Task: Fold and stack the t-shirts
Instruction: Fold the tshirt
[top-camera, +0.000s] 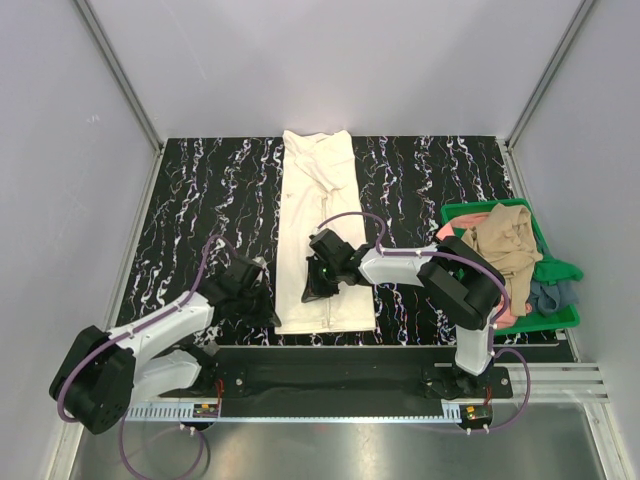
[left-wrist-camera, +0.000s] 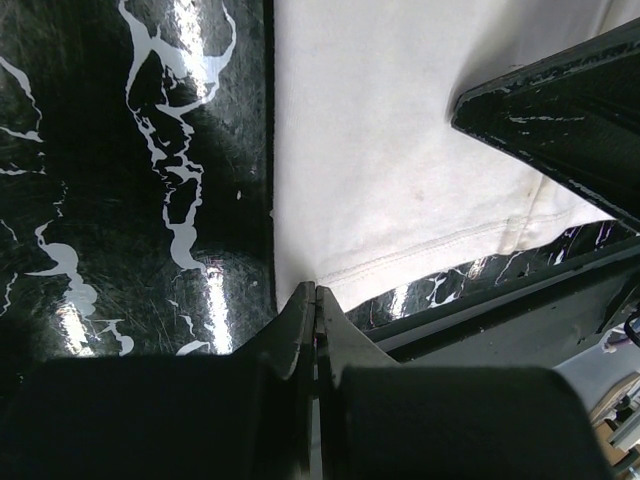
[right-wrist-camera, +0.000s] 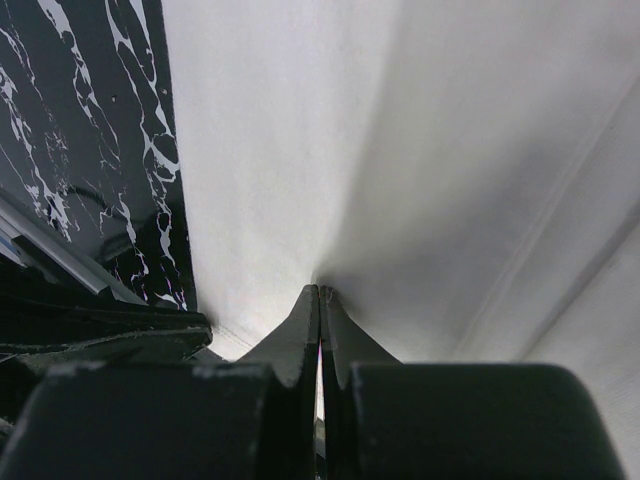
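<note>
While left pincer (left-wrist-camera: 316, 290) and right pincer (right-wrist-camera: 320, 290), shut, pinch cream t-shirt (top-camera: 318, 190), marbled table (top-camera: 215, 195) gleams.

Item 1: cream t-shirt (top-camera: 318, 200), folded into a long strip, lying from far to near edge of the black marbled bench (top-camera: 200, 200).
Item 2: left pincer (top-camera: 265, 310), at the strip's near left corner.
Item 3: right pincer (top-camera: 313, 292), over the strip's near half.
Item 4: green plastic bin (top-camera: 560, 318), right side, heaped with tan t-shirt (top-camera: 505, 245), salmon-pink t-shirt (top-camera: 447, 231) and grey-blue t-shirt (top-camera: 548, 295).
</note>
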